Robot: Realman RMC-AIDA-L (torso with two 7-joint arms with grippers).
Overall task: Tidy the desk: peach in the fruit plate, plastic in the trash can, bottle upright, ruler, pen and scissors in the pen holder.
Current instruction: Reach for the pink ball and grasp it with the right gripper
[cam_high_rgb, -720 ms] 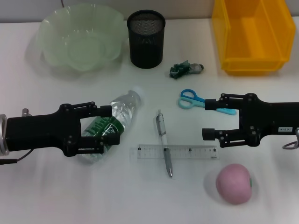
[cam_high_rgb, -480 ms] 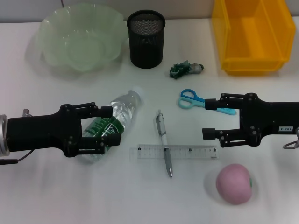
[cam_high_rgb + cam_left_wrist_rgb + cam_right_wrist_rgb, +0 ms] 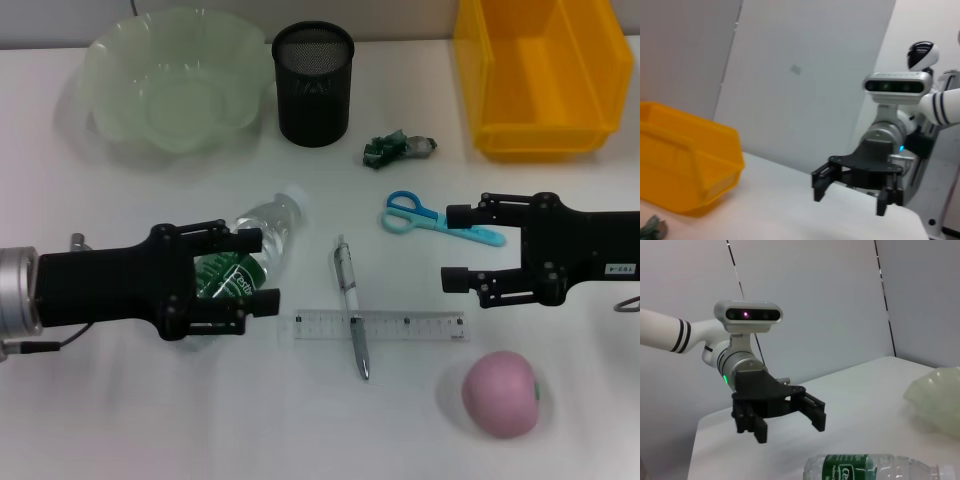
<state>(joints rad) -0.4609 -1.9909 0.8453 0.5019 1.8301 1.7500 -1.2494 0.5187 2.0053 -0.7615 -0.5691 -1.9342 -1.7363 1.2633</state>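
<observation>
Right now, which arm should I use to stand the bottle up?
Left. The left gripper is open with its fingers well above the lying bottle. The right gripper is open beyond the pen, beside the scissors, so it would probably have to cross the pen.

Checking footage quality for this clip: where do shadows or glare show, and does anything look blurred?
Head view: soft shadows beside the peach and fruit plate; the white table is bright, without hard glare. Left wrist view: the yellow bin looks soft. Right wrist view: the bottle is reasonably sharp.
</observation>
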